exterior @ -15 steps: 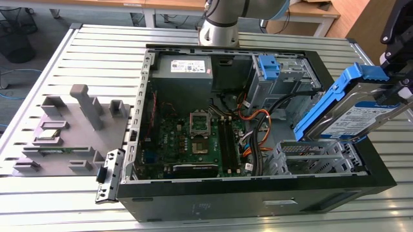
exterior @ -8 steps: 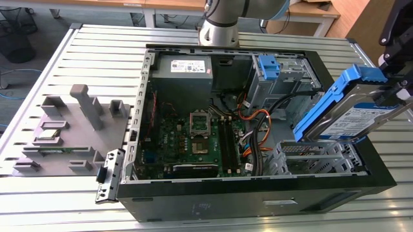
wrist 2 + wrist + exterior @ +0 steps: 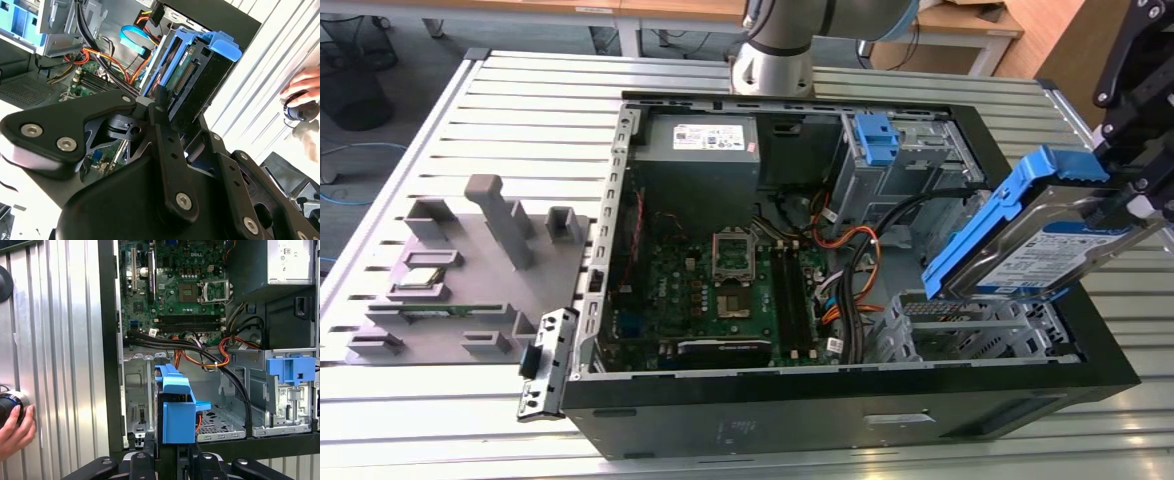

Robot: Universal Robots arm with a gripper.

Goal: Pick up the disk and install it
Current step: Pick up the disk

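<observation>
- Hand (image 3: 1127, 200) clenched on the disk (image 3: 1047, 235); jaws pinch its raised end, at 3 o'clock in the exterior view.
- Disk is off the tabletop (image 3: 520, 100), tilted steeply with the label face up and the blue frame around it.
- Its low end points down into the case (image 3: 854, 400), near the bare metal cage (image 3: 974, 330) at 4 o'clock of the case. Can't tell whether it touches the cage.
- First wrist view: disk (image 3: 177, 410) seen edge-on, blue frame end facing the camera, hand (image 3: 170, 460) in front of it, cage (image 3: 137, 390) just beyond.
- Second wrist view: disk (image 3: 200, 65) gripped by the hand (image 3: 177, 112), circuit-board side and connector edge showing.
- Case lies open on its side. Motherboard (image 3: 720, 280) at centre, power supply (image 3: 700, 140) at 11 o'clock, orange and black cables (image 3: 854, 260) bunched between board and cage.
- Bare blue bracket (image 3: 874, 140) sits in the bay at 1 o'clock of the case, well apart from the disk.
- Arm base (image 3: 774, 50) stands at 12 o'clock, just behind the case.
- Grey fixture (image 3: 467, 270) on the tabletop at 9 o'clock, apart from the case.
- Person's hand (image 3: 15, 425) rests on a dark round knob (image 3: 10, 402) on the tabletop beside the case; also in the second wrist view (image 3: 305, 82).
</observation>
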